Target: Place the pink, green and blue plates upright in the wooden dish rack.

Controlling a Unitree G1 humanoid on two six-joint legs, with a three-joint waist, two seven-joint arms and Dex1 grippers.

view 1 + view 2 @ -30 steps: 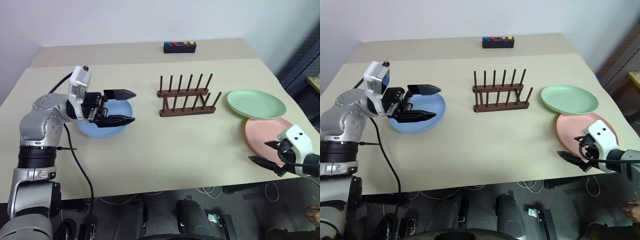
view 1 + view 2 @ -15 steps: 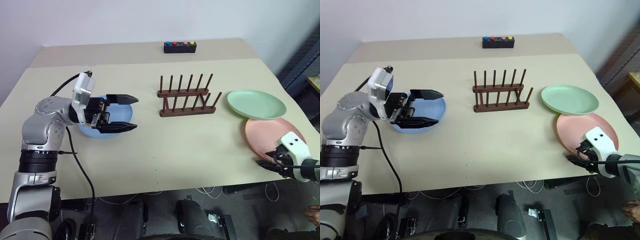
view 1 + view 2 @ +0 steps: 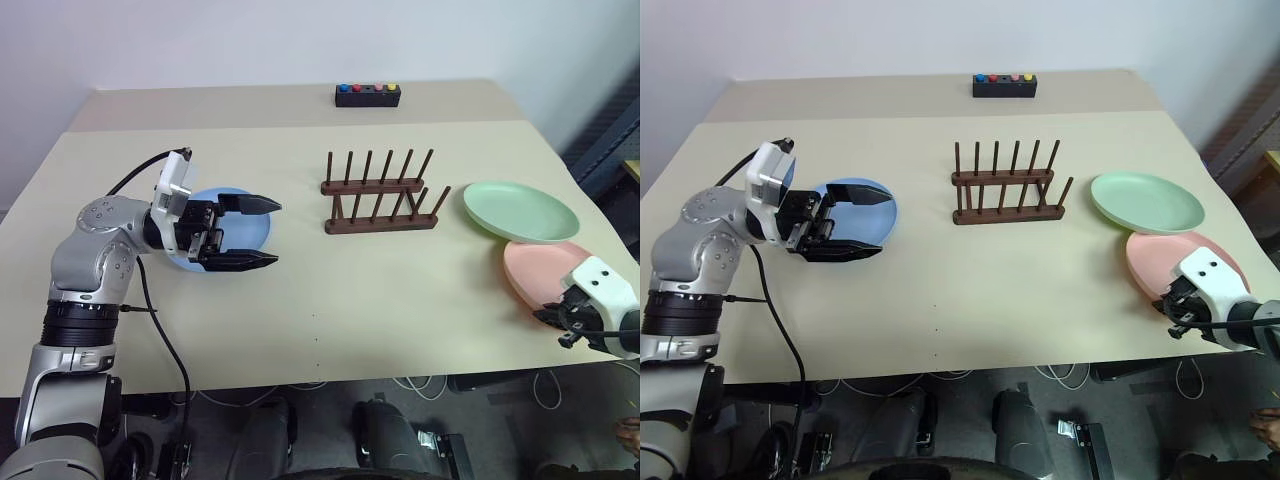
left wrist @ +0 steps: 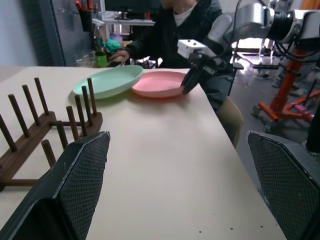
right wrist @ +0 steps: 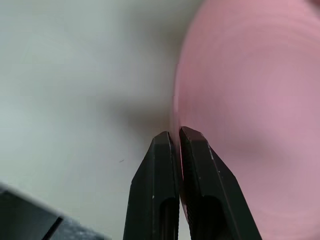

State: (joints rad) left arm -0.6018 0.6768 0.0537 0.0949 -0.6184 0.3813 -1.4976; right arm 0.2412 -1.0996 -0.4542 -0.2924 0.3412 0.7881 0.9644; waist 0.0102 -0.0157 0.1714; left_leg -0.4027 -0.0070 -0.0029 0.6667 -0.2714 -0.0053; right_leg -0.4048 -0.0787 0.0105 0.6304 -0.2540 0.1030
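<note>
Your right gripper (image 5: 175, 137) pinches pink plate (image 3: 535, 272) rim, right of wooden dish rack (image 3: 380, 195) | left gripper (image 3: 262, 233) spread wide over blue plate (image 3: 240, 222) | no writing readable

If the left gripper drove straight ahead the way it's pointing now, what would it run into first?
Probably the right arm: the open left gripper points level across the table toward it, past the rack's near side, though depth is unclear.

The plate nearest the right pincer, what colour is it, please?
Pink plate, clearest in the right eye view.
</note>
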